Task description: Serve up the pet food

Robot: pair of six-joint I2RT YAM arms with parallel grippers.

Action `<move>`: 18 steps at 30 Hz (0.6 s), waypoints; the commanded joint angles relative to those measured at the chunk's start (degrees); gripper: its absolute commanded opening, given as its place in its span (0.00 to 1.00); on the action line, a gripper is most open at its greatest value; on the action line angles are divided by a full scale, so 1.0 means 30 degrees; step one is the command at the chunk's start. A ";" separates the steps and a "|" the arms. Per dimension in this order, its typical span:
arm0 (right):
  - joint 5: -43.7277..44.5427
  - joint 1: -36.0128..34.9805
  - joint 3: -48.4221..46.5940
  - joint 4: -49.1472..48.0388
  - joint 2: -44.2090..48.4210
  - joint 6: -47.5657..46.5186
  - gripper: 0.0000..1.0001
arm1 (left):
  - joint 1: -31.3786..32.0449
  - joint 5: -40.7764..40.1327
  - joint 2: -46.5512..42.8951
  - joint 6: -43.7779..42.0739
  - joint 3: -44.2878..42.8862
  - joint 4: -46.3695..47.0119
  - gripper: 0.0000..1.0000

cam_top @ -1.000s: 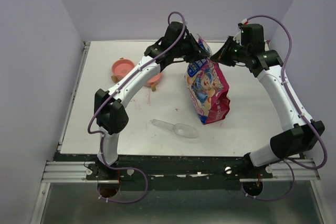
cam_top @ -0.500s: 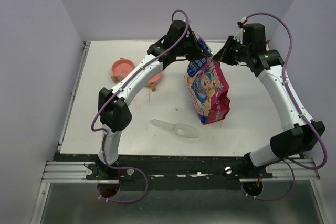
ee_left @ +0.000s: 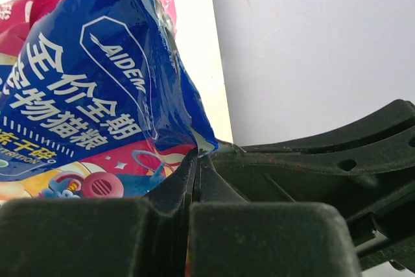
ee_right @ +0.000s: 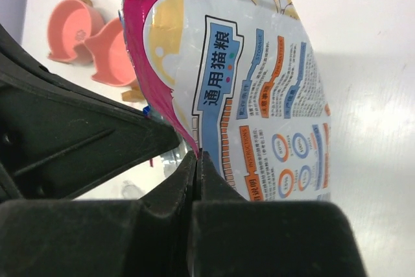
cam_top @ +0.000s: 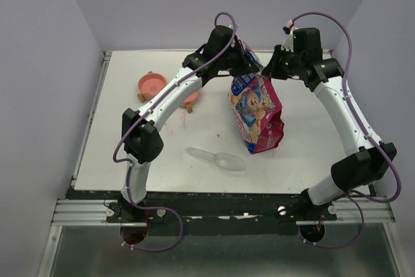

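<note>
A bag of pet food shows in every view. The glossy pink and blue printed bag (cam_top: 256,111) stands upright at the table's back middle. My left gripper (cam_top: 249,64) is at its top left corner; in the left wrist view the jaws (ee_left: 198,157) are pressed together on the blue edge of the bag (ee_left: 97,95). My right gripper (cam_top: 267,69) is at the top right corner. In the right wrist view its jaws (ee_right: 196,155) are closed on the pink edge of the bag (ee_right: 259,95).
A clear plastic scoop (cam_top: 217,158) lies on the white table (cam_top: 122,165) in front of the bag. Two pink bowls (cam_top: 152,84) (cam_top: 189,97) sit at the back left, also seen as bowls (ee_right: 71,21) (ee_right: 117,53) in the right wrist view. Walls enclose the table.
My left gripper has closed on the bag's top. My right arm has turned slightly at the bag's top. The bag stays upright.
</note>
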State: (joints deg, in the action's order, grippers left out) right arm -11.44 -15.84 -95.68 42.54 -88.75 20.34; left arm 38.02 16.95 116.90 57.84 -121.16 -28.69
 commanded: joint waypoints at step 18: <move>1.1992 -0.3364 -0.2179 0.2957 -0.0826 -0.0454 0.00 | 0.0452 -0.3746 0.0936 -0.3930 -0.1390 -0.5878 0.00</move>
State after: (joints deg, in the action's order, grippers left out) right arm 19.25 -26.68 -100.18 47.46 -90.54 18.06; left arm 40.16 8.27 119.13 50.59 -127.94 -38.41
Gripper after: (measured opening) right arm 0.008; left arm 0.007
